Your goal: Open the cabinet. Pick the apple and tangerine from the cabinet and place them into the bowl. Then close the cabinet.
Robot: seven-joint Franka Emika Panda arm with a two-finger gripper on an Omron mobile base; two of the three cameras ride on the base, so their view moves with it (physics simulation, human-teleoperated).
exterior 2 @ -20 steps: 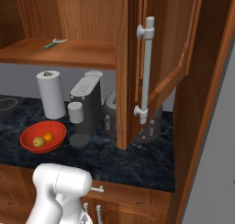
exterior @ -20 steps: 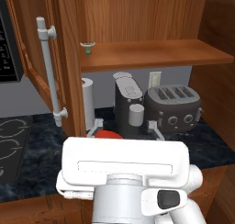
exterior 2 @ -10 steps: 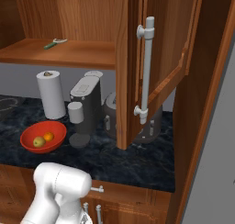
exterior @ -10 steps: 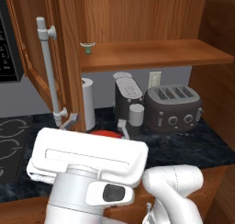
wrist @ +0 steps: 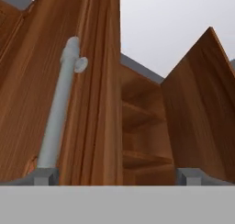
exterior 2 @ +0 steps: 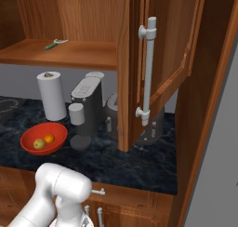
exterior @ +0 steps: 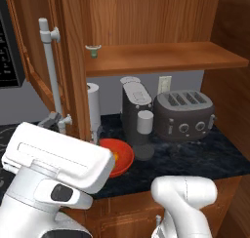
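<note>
While the two-finger gripper (wrist: 117, 176) stands spread and empty, the reddish-brown wooden cabinet (wrist: 98, 103) stands open just ahead, its silver bar handle (wrist: 57, 110) beside one fingertip. Yellow-green apple (exterior 2: 39, 143) and orange tangerine (exterior 2: 49, 138) lie in the glossy red bowl (exterior 2: 32, 148), well away on the counter.

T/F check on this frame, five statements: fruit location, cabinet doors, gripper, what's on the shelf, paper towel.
1. The apple and the tangerine lie in the red bowl. True.
2. Both doors of the cabinet are shut. False: both stand open, with the shelf exposed.
3. The gripper is shut on a door handle. False: its jaws stand open and hold nothing; the left door's handle rises ahead of one fingertip.
4. A small green item sits on the cabinet shelf. True.
5. The paper towel roll lies on its side in the bowl. False: it stands upright on the counter, behind the bowl.
</note>
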